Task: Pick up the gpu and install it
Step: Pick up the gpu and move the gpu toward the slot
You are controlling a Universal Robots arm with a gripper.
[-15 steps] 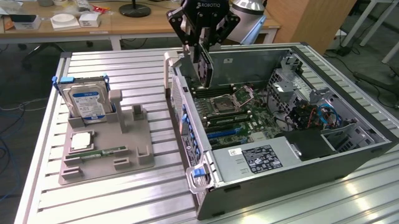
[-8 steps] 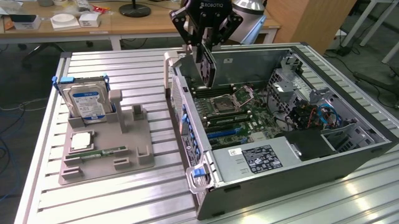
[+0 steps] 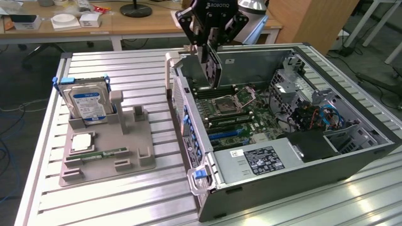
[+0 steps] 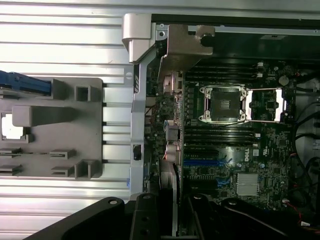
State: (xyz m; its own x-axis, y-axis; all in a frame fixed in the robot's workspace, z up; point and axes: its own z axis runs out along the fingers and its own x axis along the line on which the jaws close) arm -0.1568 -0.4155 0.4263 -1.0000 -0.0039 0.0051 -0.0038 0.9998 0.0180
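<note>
The black two-fingered gripper (image 3: 210, 46) is clamped on the gpu (image 3: 212, 68), a thin, flat, dark expansion card. It pinches the card's upper long edge, so the card hangs on edge with its long axis roughly level. There is only one arm, and it already has the card.

All places here are given from the open black tower computer case (image 3: 351, 155), which lies on its side. The gpu is held in the air over the case's interior, close to the rear wall with the metal grille. Its lower edge is above the green motherboard (image 3: 251, 117) and clear of it, roughly level with the square metal processor socket (image 3: 224, 103).

The long blue expansion slot (image 3: 221, 135) lies further along the board from the card, on the power-supply side of the socket.

In the wrist view the gripper (image 4: 172, 222) looks down the gpu (image 4: 173, 195) edge-on. That thin edge appears to run crosswise to the blue slot (image 4: 205, 162) rather than along it, so the card seems offset from the slot and turned against it.
</note>
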